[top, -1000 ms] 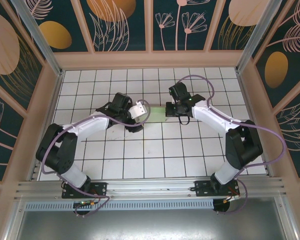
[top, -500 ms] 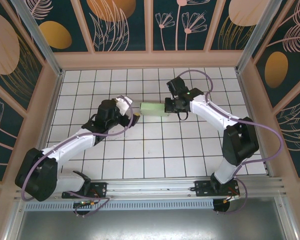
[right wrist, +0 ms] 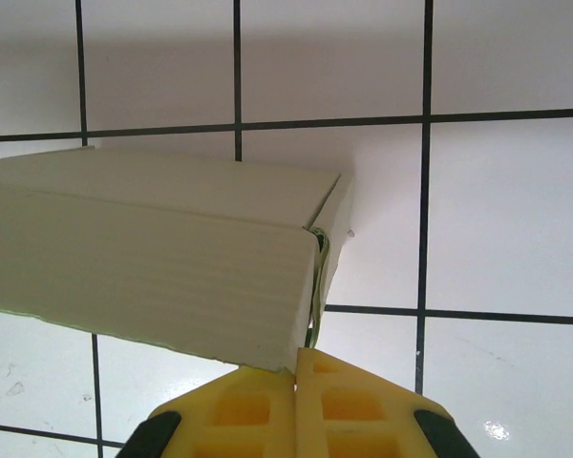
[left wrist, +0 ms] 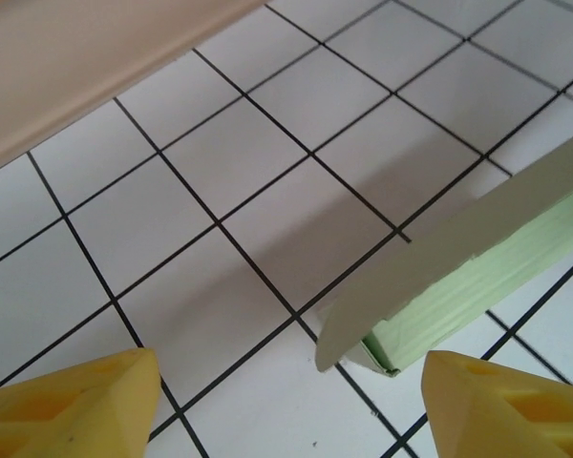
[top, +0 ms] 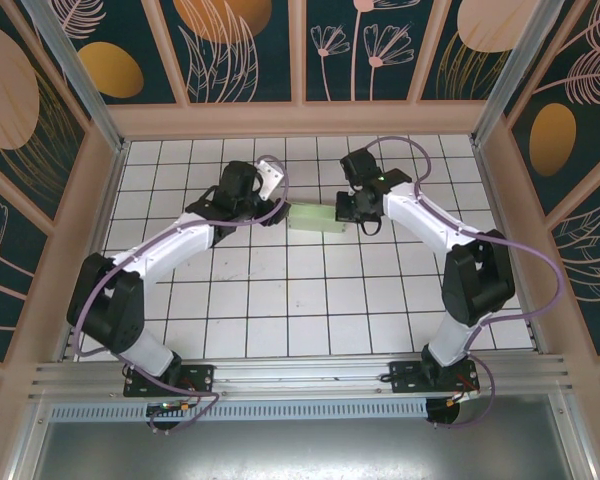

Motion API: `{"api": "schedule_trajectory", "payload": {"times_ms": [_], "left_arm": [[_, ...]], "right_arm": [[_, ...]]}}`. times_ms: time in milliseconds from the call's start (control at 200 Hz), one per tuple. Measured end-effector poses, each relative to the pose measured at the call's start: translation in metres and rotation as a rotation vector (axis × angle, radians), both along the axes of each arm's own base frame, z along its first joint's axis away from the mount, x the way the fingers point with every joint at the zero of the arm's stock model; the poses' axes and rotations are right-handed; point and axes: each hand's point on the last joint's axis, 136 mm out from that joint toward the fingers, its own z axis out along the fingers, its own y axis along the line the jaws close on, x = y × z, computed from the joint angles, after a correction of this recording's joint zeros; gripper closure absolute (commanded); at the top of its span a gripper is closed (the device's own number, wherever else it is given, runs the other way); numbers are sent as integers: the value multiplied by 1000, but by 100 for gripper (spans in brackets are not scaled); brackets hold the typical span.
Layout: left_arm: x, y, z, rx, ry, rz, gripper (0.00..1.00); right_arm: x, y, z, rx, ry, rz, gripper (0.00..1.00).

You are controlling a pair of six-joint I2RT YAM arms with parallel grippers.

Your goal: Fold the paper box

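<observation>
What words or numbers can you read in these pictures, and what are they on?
No words, numbers or signs can be read anywhere.
The paper box: plain green, no print.
The table: only black grid lines on white.
The walls: painted flowers and leaves, no letters.

1. The left arm (top: 170, 245) has folded back up from the low, stretched-out pose of half a second ago; its elbow stands by the left table edge again.
2. The left gripper (left wrist: 286, 405) has moved toward the far wall and now sits just beside the left end of the paper box (top: 315, 218).
3. The paper box, one second ago a narrow strip between the grippers, now shows as a full rectangle, shifted slightly right since half a second ago.
</observation>
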Motion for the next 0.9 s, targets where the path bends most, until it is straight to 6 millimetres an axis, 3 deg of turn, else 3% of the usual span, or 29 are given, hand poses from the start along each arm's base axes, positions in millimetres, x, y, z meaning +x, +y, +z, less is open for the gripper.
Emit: {"api": "schedule_trajectory", "payload": {"times_ms": [565, 836, 896], "left_arm": [[7, -15, -53, 161, 164, -128, 68], [14, -20, -45, 126, 186, -135, 68], [15, -18, -43, 117, 190, -129, 74]], "right_arm": [[7, 8, -2, -12, 37, 29, 100], [7, 8, -2, -13, 37, 29, 100], [7, 8, -2, -12, 37, 29, 100]]}}
